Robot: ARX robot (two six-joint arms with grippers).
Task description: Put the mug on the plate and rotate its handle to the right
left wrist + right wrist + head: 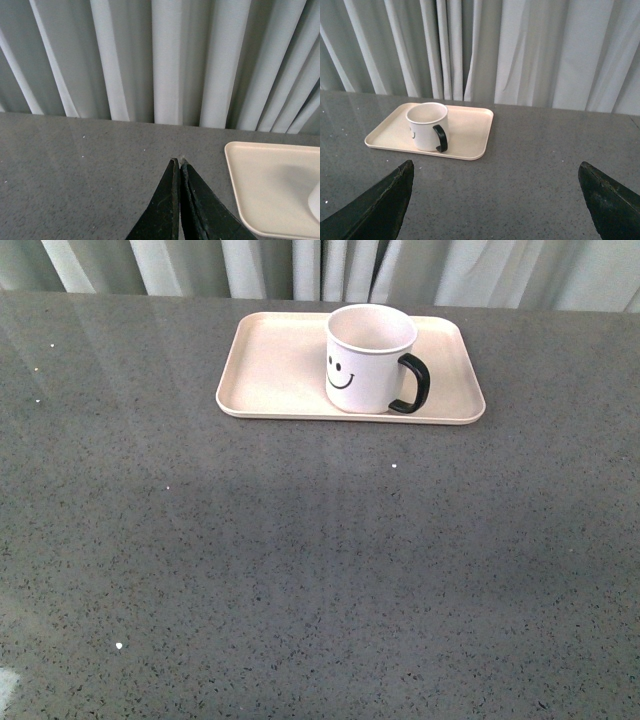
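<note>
The white mug [366,360] with its black smiley face stands upright on the pale pink plate [275,375] at the far middle of the table. Its black handle [412,385] points to the right. Neither gripper shows in the front view. In the right wrist view the mug [426,125] and plate [470,130] lie well ahead, and my right gripper [496,172] is open, holding nothing. In the left wrist view my left gripper [178,162] is shut with nothing in it, over the table beside the plate's [260,185] corner.
The dark grey speckled tabletop [320,570] stretches from the plate to the near edge. Pale pleated curtains [300,265] hang right behind the table's far edge.
</note>
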